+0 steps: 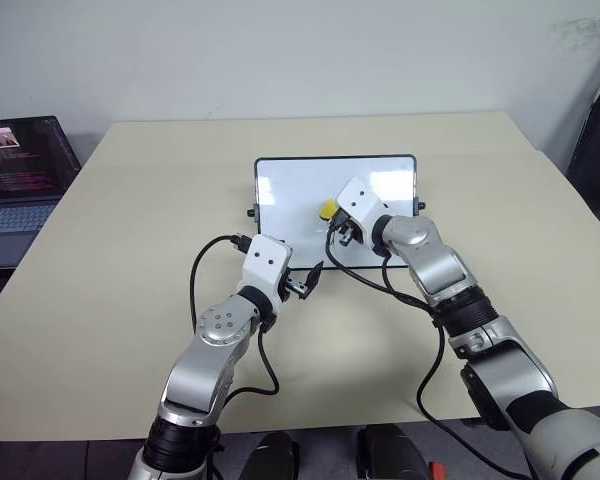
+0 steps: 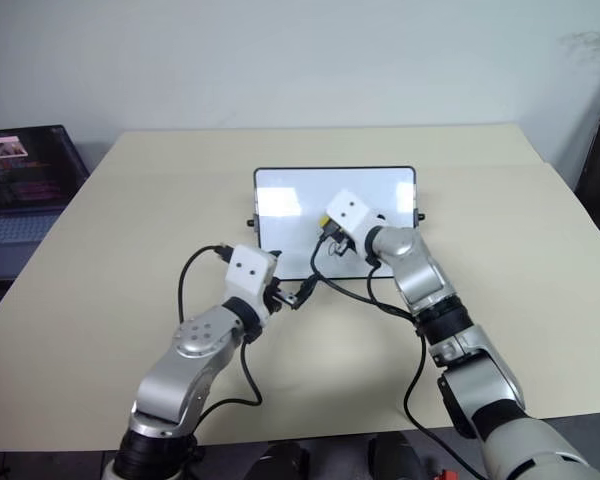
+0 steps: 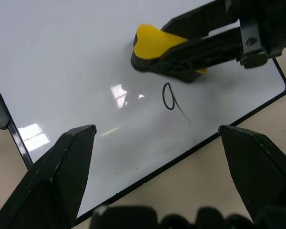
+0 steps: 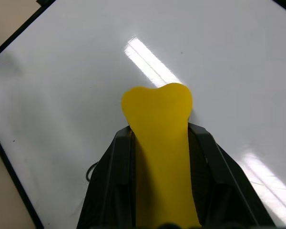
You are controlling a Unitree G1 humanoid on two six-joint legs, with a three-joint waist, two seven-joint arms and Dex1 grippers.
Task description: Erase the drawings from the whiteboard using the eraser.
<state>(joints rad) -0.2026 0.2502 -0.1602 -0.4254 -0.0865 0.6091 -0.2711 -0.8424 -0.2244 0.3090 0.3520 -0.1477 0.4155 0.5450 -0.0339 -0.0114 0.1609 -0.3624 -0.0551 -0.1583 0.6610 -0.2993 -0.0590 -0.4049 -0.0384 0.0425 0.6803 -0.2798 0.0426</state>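
The eraser (image 4: 157,138), a yellow block pinched at the waist with a dark underside, sits on the whiteboard (image 3: 62,57), clamped between the right gripper (image 3: 181,52) jaws. Just beside the eraser a single thin looped mark of the drawings (image 3: 170,98) shows. At the whiteboard's near edge the left gripper (image 3: 157,162) hovers, jaws spread apart and empty.
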